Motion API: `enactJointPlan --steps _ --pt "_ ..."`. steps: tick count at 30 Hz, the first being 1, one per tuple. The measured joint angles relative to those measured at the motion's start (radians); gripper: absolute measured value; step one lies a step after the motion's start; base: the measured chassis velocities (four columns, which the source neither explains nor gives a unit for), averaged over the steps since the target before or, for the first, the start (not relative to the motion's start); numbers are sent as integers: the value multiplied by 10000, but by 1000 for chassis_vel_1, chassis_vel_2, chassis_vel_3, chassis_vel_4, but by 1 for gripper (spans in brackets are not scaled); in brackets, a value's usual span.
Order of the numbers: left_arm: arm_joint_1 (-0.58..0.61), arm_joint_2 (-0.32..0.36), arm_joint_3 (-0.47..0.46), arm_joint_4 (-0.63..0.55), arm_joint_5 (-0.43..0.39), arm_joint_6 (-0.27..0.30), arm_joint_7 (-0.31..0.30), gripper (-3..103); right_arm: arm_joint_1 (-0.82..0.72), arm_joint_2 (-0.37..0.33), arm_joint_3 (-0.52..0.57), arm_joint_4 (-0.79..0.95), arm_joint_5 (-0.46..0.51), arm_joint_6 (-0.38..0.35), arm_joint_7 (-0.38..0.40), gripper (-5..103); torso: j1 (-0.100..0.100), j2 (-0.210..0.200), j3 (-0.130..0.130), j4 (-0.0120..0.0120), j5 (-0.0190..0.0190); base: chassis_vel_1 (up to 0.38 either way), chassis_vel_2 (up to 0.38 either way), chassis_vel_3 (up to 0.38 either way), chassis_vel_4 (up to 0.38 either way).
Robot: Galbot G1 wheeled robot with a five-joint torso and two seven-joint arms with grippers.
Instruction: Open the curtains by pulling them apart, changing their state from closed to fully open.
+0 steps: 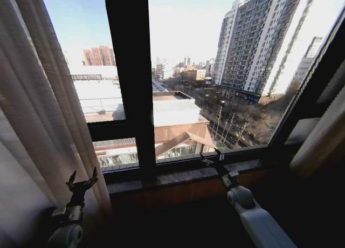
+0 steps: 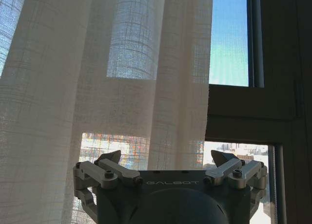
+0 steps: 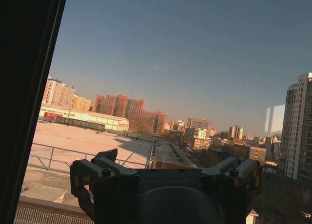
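Left claw (image 1: pixel 82 182) upright, spread, beside gathered curtains (image 1: pixel 40 113).

Three views, all being aimed at the window.
The window (image 1: pixel 178 86) is being viewed from above by the head; curtains (image 2: pixel 97 87) are being faced closely by the left wrist, open cityscape by the right.

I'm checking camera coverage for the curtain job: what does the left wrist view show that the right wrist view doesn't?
Left wrist view: the left curtain hanging just ahead of the open left end effector, with dark window frame beside it. Right wrist view: the open right end effector facing bare glass, with the distant city skyline. Both look out through the window at daylight sky.
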Motion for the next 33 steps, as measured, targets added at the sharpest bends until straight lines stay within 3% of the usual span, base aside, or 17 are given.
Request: enactJointPlan --steps 33 --pt "0 0 0 0 0 0 0 100 0 0 0 0 0 0 0 100 0 0 0 0 0 0 0 0 0"
